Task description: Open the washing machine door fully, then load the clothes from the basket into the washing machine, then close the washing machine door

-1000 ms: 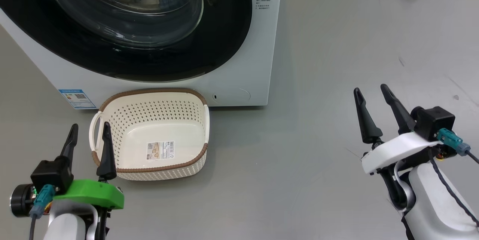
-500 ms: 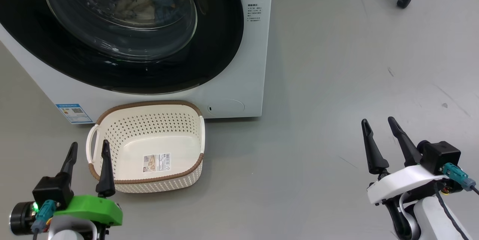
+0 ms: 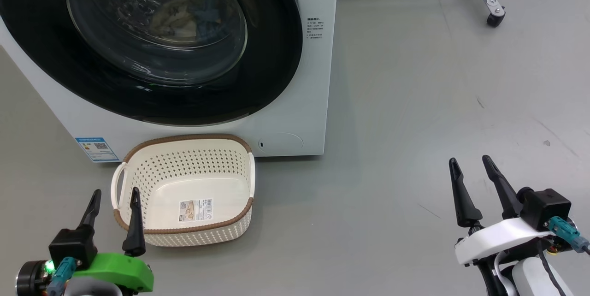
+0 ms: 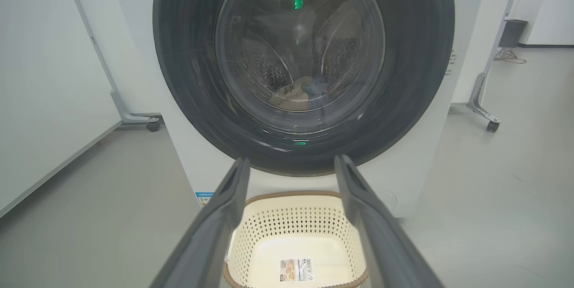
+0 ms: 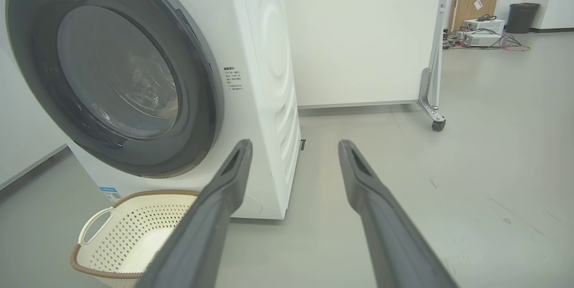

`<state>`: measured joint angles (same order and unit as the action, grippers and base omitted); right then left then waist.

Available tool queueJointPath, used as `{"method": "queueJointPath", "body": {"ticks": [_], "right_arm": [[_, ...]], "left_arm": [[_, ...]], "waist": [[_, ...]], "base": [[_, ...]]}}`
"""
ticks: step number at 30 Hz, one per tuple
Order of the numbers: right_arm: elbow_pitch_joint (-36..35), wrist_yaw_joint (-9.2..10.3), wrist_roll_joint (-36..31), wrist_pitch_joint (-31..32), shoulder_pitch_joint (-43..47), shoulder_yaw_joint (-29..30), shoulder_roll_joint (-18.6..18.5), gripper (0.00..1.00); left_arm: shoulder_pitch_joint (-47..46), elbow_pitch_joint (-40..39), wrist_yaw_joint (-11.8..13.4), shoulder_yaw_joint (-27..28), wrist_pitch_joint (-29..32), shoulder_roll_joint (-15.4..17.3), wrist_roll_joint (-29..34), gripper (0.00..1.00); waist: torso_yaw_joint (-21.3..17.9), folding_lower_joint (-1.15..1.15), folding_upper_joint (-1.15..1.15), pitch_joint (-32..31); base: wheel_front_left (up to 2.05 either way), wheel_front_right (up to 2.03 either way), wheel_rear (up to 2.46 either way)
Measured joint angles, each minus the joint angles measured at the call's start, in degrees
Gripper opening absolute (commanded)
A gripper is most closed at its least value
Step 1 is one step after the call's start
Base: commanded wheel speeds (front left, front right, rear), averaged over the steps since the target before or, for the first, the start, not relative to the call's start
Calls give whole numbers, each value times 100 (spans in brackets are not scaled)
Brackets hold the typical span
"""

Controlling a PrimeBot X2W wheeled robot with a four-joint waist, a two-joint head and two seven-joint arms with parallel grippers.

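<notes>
Head view: washing machine door (image 3: pixel 156 38) sits flush on washing machine (image 3: pixel 318 102). Clothes (image 3: pixel 184 14) behind glass. Basket (image 3: pixel 184 138) empty, on floor just below door. Left hand (image 3: pixel 116 191) spread wide, holding nothing, beside basket handle. Right hand (image 3: pixel 469 159) spread too, empty, well apart to right. Risk: forward reach by left hand knocks basket.

Left wrist view: cloth heap low in drum. Latch possibly not caught (glare hides seam), so door could swing out.

Right wrist view: door edge looks seated. A hand brushing it might pop it open.
</notes>
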<state>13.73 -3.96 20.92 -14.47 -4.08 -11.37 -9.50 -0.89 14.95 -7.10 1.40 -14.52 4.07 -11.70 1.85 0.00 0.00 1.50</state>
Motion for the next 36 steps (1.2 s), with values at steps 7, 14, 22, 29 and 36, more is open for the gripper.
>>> {"method": "queueJointPath", "body": {"ticks": [7, 14, 22, 29, 36], "right_arm": [[-107, 0, -82, 0, 118, 33, 47, 100], [-191, -1, -198, 0, 229, 48, 57, 100], [-234, -2, -248, 0, 256, 132, 109, 100], [-245, -9, -301, 0, 341, 161, 156, 100], [-255, -11, -332, 0, 349, 227, 190, 100]], "left_arm": [[75, -1, 0, 1, 0, -3, 1, 100], [91, -13, 0, 1, 0, -15, 2, 100], [91, -55, 0, 7, 0, -55, 1, 100], [91, -56, 0, 9, 0, -85, 1, 100], [91, -68, 0, 12, 0, -98, -41, 100]], "waist": [[26, 0, 0, -45], [38, 0, 0, -53], [76, 0, 0, -27], [101, 0, 0, -13], [127, 0, 0, 7]], "base": [[0, 0, 0], [0, 0, 0], [0, 0, 0], [0, 0, 0], [0, 0, 0]]}}
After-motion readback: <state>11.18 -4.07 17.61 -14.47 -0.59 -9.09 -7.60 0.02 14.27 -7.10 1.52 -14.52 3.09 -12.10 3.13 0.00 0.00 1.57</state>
